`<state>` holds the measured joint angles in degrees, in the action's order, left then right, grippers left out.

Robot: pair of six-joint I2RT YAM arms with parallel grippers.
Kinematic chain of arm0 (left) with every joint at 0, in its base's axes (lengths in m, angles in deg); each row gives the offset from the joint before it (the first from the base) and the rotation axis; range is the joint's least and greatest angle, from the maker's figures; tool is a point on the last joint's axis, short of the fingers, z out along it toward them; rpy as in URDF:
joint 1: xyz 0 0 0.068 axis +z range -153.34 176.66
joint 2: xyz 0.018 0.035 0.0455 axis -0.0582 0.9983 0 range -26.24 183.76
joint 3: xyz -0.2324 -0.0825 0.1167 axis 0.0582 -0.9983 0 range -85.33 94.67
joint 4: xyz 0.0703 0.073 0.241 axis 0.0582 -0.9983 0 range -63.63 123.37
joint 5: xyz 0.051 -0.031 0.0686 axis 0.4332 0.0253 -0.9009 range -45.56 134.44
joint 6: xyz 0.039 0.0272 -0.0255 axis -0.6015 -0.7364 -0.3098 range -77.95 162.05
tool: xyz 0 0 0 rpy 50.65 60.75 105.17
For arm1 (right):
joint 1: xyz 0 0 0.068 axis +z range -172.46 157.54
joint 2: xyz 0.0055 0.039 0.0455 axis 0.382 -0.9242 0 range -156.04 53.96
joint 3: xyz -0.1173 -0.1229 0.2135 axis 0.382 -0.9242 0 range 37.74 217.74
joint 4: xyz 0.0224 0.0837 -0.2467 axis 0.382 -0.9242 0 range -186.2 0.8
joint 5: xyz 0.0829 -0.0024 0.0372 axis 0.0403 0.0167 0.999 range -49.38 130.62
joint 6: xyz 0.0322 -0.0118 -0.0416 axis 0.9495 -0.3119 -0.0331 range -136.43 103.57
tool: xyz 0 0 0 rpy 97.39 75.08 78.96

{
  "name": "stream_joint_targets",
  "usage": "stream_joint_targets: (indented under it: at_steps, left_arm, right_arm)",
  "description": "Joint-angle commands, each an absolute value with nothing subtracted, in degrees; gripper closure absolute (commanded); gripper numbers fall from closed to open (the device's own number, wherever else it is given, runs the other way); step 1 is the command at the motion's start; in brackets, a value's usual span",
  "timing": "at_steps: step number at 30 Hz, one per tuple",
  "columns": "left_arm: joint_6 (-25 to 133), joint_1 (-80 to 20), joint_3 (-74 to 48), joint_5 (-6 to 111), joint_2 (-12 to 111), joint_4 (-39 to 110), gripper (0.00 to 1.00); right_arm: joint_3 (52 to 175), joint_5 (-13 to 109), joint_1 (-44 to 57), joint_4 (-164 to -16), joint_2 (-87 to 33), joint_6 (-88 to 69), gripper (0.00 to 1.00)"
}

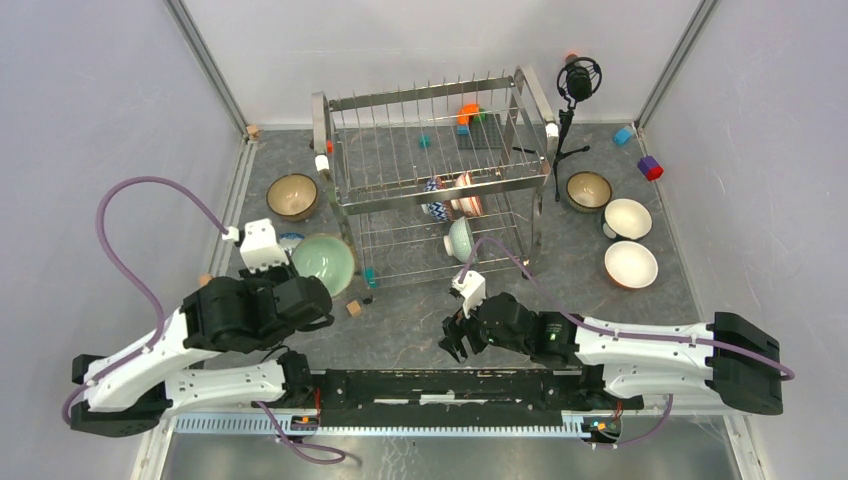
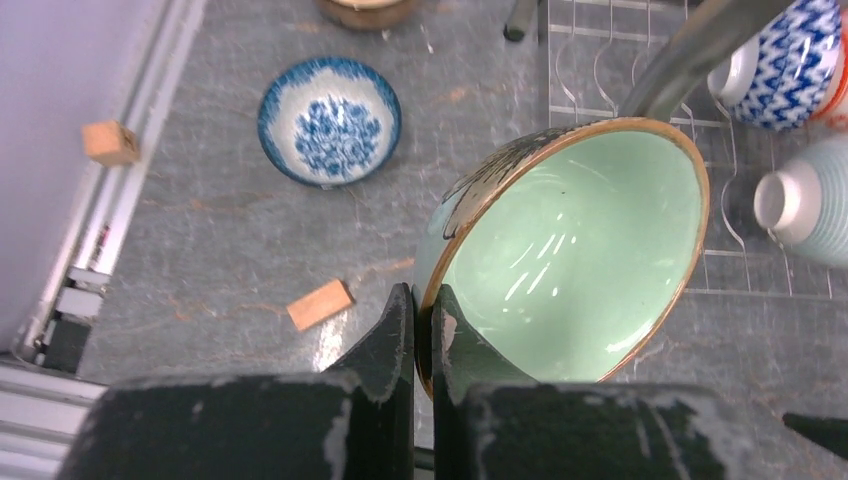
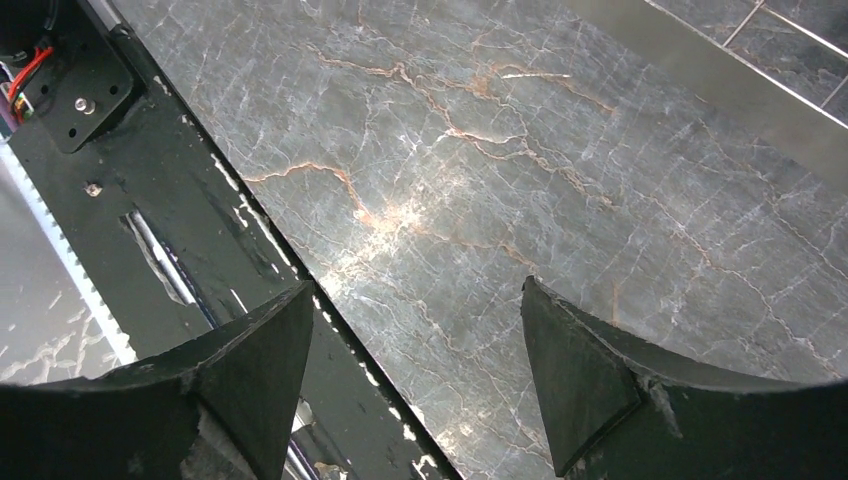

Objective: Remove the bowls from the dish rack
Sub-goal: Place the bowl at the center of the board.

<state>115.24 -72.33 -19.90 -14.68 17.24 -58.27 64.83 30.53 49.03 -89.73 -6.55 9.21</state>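
1. The bench (image 1: 400,325) is a grey marbled slab.
2. The dish rack (image 1: 435,165) stands at the far centre of the bench. Three bowls sit in it. A blue zigzag bowl (image 1: 434,198) and a red-and-white bowl (image 1: 466,195) stand side by side. A ribbed pale bowl (image 1: 460,238) sits just in front of them on the lower tier.
3. The left gripper (image 2: 423,300) is closed narrow on the rim of the pale green bowl (image 2: 570,255), one finger inside and one outside. The bowl is tilted, just beside the rack's front left corner.
4. The right gripper (image 3: 415,288) is spread wide and holds nothing, above bare bench near the arm bases.
5. Bowls on the bench:
   - Left of the rack: a brown bowl (image 1: 292,195) and a blue floral bowl (image 2: 330,120).
   - Right of the rack: a second brown bowl (image 1: 588,190) and two white bowls (image 1: 627,218) (image 1: 631,264).
6. A wooden block (image 2: 320,304) lies near the left gripper.
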Motion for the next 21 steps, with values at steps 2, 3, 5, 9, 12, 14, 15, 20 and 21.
stream_joint_targets:
  at_steps: [2,3,5,9,12,14,15,20,21]
  left_arm:
    - [105.88,-69.31,-9.64,-24.93,17.25,-60.54,0.98]
    - [104.90,-69.21,-8.44,-25.67,17.46,-60.58,0.98]
    - [103.91,-69.11,-6.67,-26.78,18.28,-60.71,0.98]
    - [101.41,-67.45,-5.82,-27.24,21.46,-59.01,0.98]
    - [91.60,-60.87,-6.62,-24.90,21.76,-49.51,0.98]
    - [79.97,-54.29,-7.97,-19.97,20.74,-39.68,0.98]
    - [76.13,-49.99,-8.48,-17.26,20.61,-35.36,0.98]
    - [67.77,-28.92,-8.66,1.06,25.39,-27.33,0.98]
    - [68.05,-26.23,-9.36,4.82,25.67,-26.24,0.98]
  right_arm:
    - [63.59,31.58,48.98,-85.67,-5.83,9.90,0.20]
    - [63.50,31.77,48.99,-85.44,-5.82,9.89,0.20]
    - [63.32,31.96,48.96,-85.13,-5.74,9.85,0.20]
    - [63.05,32.25,48.93,-84.47,-5.65,10.12,0.20]
    - [62.69,32.66,49.00,-84.16,-5.14,10.41,0.20]
    - [62.42,32.79,49.08,-84.02,-4.69,10.53,0.20]
    - [62.27,32.79,49.13,-84.09,-4.35,10.46,0.20]
    - [61.32,32.13,49.25,-84.47,-2.44,10.40,0.20]
    - [61.11,32.01,49.26,-84.54,-2.09,10.41,0.20]
